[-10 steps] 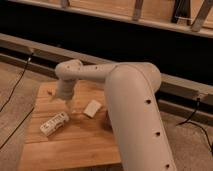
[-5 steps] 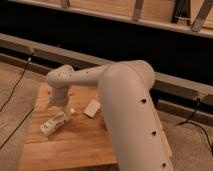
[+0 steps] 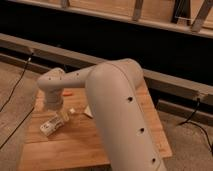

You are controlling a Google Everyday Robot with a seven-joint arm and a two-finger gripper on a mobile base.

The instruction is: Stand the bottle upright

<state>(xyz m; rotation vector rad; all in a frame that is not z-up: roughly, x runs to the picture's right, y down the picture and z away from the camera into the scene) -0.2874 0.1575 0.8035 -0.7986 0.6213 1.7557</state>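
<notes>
Wooden bench (image 3: pixel 75 150) fills the lower left of the frame under the bent white arm (image 3: pixel 120 110). At lower left the bottle (image 3: pixel 50 126) lies on its side; the claw (image 3: pixel 60 114), spread wide, hangs just above. Best straddle its body squarely before closing and tipping.

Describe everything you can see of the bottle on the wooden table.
The bottle is small, slim and looks white with dark printing. It lies on its side, slanted, on the left part of the wooden table, not yet upright. Which end has the cap is unclear. The gripper hangs open right over its far end; whether they touch cannot be told.
</notes>
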